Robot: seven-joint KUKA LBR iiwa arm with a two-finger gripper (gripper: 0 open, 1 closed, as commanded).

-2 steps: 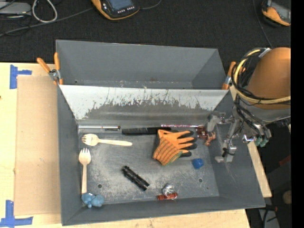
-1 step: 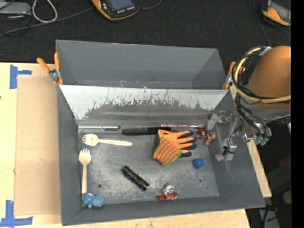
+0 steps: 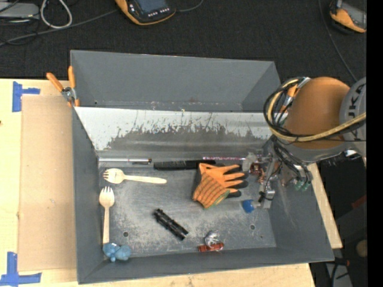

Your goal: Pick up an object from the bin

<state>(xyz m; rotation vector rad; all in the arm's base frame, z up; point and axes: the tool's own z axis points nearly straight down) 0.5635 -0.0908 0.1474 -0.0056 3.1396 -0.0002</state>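
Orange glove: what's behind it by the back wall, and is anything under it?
A black pen-like stick lies along the foot of the back wall behind the orange glove. Anything under the glove is hidden by it.

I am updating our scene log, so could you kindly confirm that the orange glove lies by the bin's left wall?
Not quite. The camera view shows the orange glove lying right of centre in the bin, close to the gripper, not by the left wall.
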